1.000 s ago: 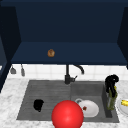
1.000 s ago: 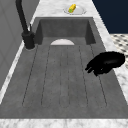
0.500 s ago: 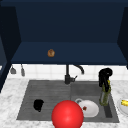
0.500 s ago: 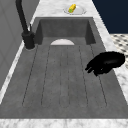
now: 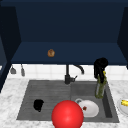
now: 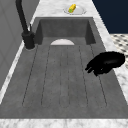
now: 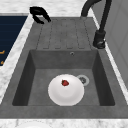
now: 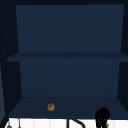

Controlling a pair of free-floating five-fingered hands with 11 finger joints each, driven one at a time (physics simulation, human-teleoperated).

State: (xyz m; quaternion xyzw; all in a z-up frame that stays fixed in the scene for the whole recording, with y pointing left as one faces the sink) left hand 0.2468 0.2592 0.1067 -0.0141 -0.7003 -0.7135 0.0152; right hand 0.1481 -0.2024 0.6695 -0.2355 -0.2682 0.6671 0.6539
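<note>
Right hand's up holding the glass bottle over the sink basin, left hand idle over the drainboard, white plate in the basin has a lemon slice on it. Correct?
One thing is off: the white plate in the sink basin carries a small red item, like a strawberry, not a lemon slice; the right side view shows it. The right hand does hold the glass bottle, and the left hand hovers over the drainboard.

Deep navy cabinet (image 5: 67, 32) across the top of the frame, a small brown-orange thing (image 5: 51, 53) on its shelf at centre left. Dark grey sink (image 5: 30, 100) below, ringed by white-grey marbled counter (image 5: 10, 105). Bright red ball (image 5: 67, 115) at bottom centre, a white plate (image 5: 91, 108) carrying a red speck beside it. Black faucet (image 5: 68, 75), black left hand (image 5: 38, 104), black right hand (image 5: 100, 66) on a greenish glass bottle (image 5: 100, 87) at right. Yellow bit on the far-right white dish (image 5: 122, 107).
</note>
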